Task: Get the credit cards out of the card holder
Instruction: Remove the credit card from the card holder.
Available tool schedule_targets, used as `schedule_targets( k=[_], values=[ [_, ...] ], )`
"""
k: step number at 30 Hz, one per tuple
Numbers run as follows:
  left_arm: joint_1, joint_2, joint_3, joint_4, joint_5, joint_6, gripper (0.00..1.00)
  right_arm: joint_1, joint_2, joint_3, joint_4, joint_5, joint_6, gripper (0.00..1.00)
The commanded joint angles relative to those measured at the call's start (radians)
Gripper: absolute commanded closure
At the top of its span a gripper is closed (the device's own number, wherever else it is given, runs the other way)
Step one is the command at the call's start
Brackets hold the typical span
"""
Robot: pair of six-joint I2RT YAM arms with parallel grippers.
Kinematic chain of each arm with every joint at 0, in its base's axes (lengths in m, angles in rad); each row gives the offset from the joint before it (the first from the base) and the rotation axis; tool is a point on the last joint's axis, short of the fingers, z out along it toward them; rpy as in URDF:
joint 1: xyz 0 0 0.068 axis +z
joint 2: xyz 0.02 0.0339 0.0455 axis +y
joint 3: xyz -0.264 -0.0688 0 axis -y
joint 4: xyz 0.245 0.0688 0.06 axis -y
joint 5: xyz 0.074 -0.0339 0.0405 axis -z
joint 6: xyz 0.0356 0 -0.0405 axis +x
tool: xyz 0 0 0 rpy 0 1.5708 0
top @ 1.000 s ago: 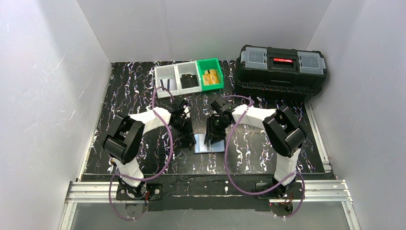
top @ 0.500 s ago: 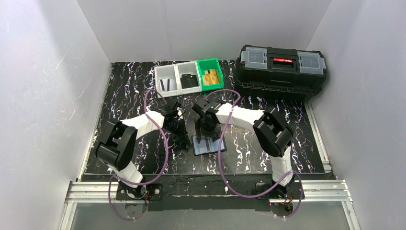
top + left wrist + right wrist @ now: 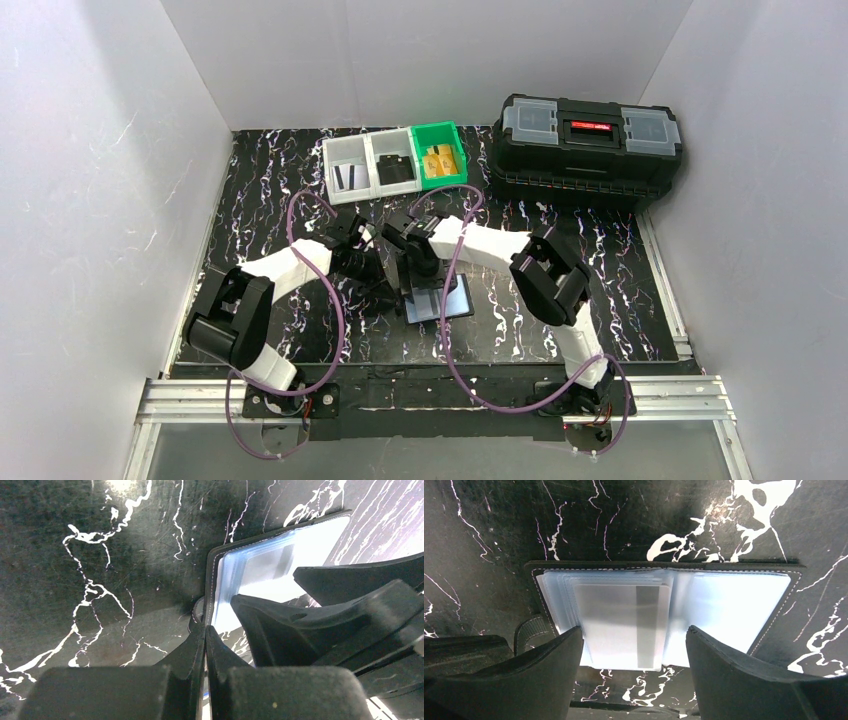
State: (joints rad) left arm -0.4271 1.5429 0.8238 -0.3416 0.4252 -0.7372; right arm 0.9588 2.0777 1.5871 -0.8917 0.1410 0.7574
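The black card holder [image 3: 442, 300] lies open on the marbled table, its pale blue clear pockets facing up. In the right wrist view the card holder [image 3: 734, 602] shows a white card with a dark stripe [image 3: 621, 625] sticking out of the left pocket stack. My right gripper [image 3: 634, 660] is open, one finger on each side of that card's near end, not touching it. My left gripper [image 3: 205, 632] is shut on the card holder's left edge [image 3: 212, 587]. In the top view the left gripper [image 3: 378, 278] and the right gripper [image 3: 408, 272] sit close together.
Three small bins stand at the back: a white bin [image 3: 345, 163] with a striped card, a grey bin [image 3: 393, 158] with a black card, a green bin [image 3: 441, 152] with gold cards. A big black toolbox [image 3: 590, 145] stands at the back right.
My right gripper has moved left across the card holder to its left half. My left arm has shifted a little left and stays at the holder's left edge.
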Motion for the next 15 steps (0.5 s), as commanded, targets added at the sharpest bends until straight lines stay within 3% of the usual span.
schedule_targets(
  k=[1, 13, 15],
  values=[
    [0.004, -0.023, -0.019, 0.009, 0.033, 0.001, 1.00, 0.037, 0.048, 0.048, -0.080, 0.084, 0.017, 0.17],
    [0.004, -0.018, -0.022, 0.013, 0.037, 0.004, 1.00, 0.052, 0.046, 0.018, -0.028, 0.029, 0.015, 0.29],
    [0.004, -0.011, -0.014, 0.010, 0.040, 0.004, 1.00, 0.049, 0.043, -0.014, 0.017, -0.014, 0.009, 0.36]
  ],
)
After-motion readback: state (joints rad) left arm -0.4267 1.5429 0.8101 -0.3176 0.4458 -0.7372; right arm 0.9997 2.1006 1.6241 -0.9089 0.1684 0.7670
